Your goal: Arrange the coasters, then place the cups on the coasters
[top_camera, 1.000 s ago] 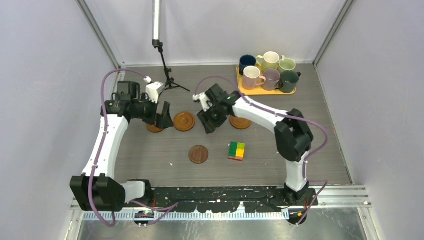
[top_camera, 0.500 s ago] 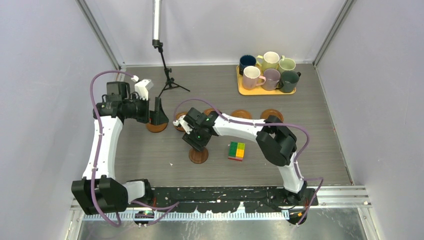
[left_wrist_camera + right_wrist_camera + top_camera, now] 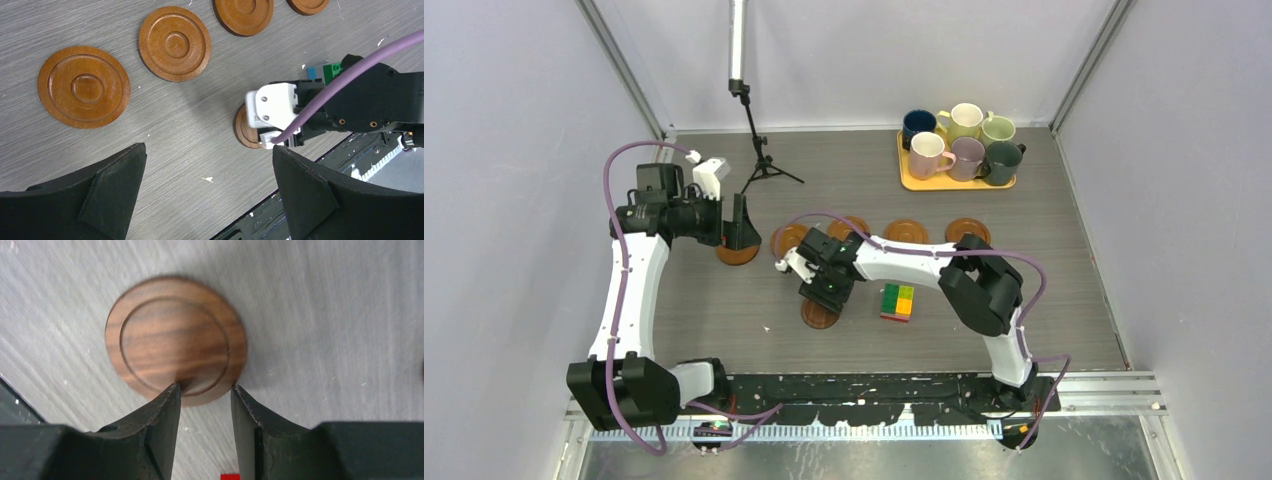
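Left tool: spread wide, hovering over the leftmost coaster, as before.
Row of coasters: five lay in a line across the desk.
Right tool: had swung down from that row to the dark coaster, jaws narrowing at its near rim, a gap still showing.
Meaning: probably the last coaster's pickup.
Cups: all waited on the tray, far right.

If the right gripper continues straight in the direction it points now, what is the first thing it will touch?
Most likely the dark coaster: the right gripper points down at its near rim, with its fingers slightly apart. How high it is above the rim is unclear.
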Robot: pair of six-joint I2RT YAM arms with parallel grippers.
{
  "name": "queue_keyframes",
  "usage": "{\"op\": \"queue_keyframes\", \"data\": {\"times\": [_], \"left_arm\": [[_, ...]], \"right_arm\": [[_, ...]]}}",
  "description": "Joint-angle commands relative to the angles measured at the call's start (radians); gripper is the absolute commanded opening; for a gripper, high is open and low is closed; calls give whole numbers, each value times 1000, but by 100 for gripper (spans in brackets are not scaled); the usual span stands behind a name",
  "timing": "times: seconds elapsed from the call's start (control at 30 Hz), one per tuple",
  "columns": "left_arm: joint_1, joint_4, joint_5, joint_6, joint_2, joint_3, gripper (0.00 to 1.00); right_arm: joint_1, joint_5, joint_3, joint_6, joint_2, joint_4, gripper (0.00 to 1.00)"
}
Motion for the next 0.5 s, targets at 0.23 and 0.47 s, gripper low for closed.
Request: {"op": "queue_keyframes", "data": {"times": [0.23,0.47], "left_arm": [[6,37,13,-27,7,20,100],[5,36,12,-22,7,23,100]], "right_arm": [[15,20,-246,-72,-138,-143,43],[10,78,-379,-117,-208,-152,42]]}}
